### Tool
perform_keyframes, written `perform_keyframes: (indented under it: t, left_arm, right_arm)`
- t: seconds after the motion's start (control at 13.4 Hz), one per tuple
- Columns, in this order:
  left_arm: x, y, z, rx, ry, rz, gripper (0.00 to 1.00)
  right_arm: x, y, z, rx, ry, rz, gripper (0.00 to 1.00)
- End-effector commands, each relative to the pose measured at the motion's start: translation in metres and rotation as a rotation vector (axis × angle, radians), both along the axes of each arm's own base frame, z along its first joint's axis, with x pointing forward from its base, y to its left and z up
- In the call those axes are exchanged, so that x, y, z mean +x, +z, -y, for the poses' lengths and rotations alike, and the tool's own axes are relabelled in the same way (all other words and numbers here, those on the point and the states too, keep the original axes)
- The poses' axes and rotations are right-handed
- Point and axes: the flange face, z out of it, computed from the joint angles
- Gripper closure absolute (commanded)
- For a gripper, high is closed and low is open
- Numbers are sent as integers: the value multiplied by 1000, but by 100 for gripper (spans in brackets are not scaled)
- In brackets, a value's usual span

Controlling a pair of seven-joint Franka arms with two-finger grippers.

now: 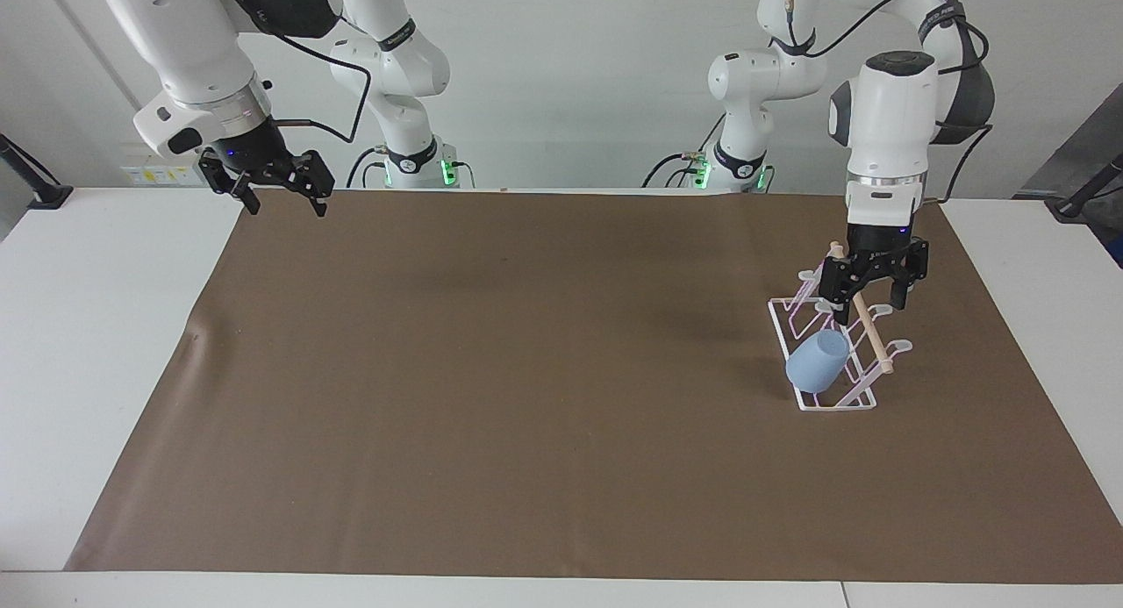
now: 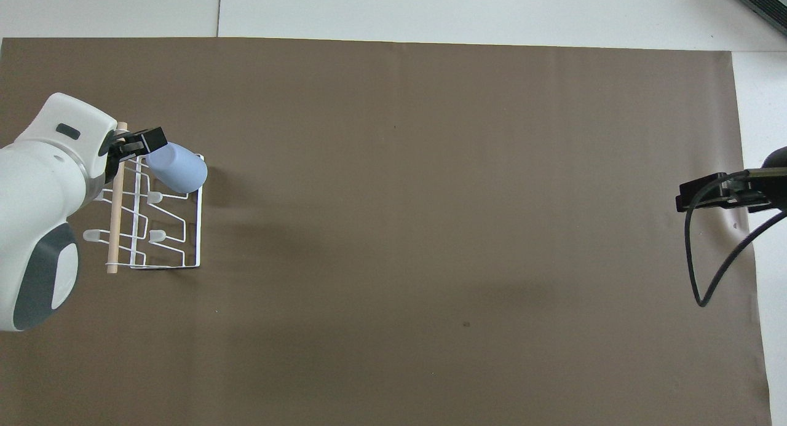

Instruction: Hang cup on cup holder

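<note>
The light-blue cup (image 1: 818,361) hangs tilted on a slanted prong of the white wire cup holder (image 1: 840,407), at the holder's end farther from the robots. Its open mouth points down toward the holder's base frame. From overhead the cup (image 2: 178,168) lies over the corner of the cup holder (image 2: 198,229). My left gripper (image 1: 869,308) hovers open just above the cup and the wooden dowel (image 1: 874,339), holding nothing. In the overhead view the left gripper (image 2: 136,144) sits over the dowel's end. My right gripper (image 1: 282,206) waits open in the air over the mat's edge at its own end; its tip (image 2: 707,195) shows overhead.
A brown mat (image 1: 526,371) covers most of the white table (image 1: 105,327). The cup holder stands near the left arm's end of the mat. A black cable (image 2: 707,272) loops below the right gripper.
</note>
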Motion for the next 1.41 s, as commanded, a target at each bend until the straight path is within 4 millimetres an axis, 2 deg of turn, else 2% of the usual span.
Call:
perform_keyframes:
  t: [0.0, 0.15, 0.3, 0.6, 0.82, 0.97, 1.34]
  left_arm:
    - [4, 32, -1, -34, -62, -74, 0]
    - [4, 50, -13, -42, -155, -165, 0]
    - [1, 64, -16, -21, -221, -236, 0]
    - [6, 93, -25, 9, -364, -387, 0]
    - [-4, 65, -31, 21, -371, -385, 0]
    - [-12, 62, -31, 22, -368, -413, 0]
    - [-16, 78, -31, -2, -364, -482, 0]
  right_arm:
    - [-3, 0, 3, 19, -12, -12, 0]
    - [-3, 0, 3, 19, -9, -12, 0]
    - [-3, 0, 3, 19, -12, -12, 0]
    - [-3, 0, 3, 19, -12, -12, 0]
    - [-3, 1, 3, 19, -9, -10, 0]
    - [-3, 0, 3, 19, -12, -12, 0]
    - [-3, 0, 3, 19, -9, -12, 0]
